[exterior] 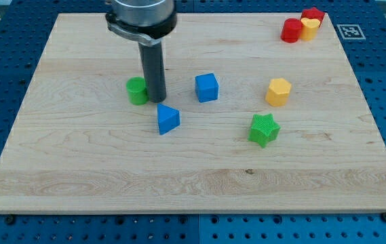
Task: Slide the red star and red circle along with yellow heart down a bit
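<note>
Red star (313, 14), red circle (291, 30), yellow heart (309, 28) clustered touching at worktop's (77, 176) two o'clock corner. My tip (157, 100) far off, just beside green block's (137, 91) three o'clock. No fingers: bare rod.

light: bright, even | shadows: soft, short under blocks | glare: none | focus: sharp throughout
</note>
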Robot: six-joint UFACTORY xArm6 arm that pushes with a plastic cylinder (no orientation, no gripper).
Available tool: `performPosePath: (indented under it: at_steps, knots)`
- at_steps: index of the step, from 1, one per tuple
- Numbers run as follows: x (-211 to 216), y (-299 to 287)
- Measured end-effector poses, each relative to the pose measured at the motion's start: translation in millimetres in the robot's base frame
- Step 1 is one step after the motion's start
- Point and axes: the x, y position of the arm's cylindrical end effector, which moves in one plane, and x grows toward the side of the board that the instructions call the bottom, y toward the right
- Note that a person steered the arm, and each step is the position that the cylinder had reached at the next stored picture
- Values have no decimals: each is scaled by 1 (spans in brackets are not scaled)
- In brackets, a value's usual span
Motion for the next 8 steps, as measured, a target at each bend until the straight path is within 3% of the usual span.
performPosePath:
  at_steps: [1,3,6,8]
  knots:
    - [-3,-4]
    - [-89,16]
    - [-90,190]
    - [-95,343]
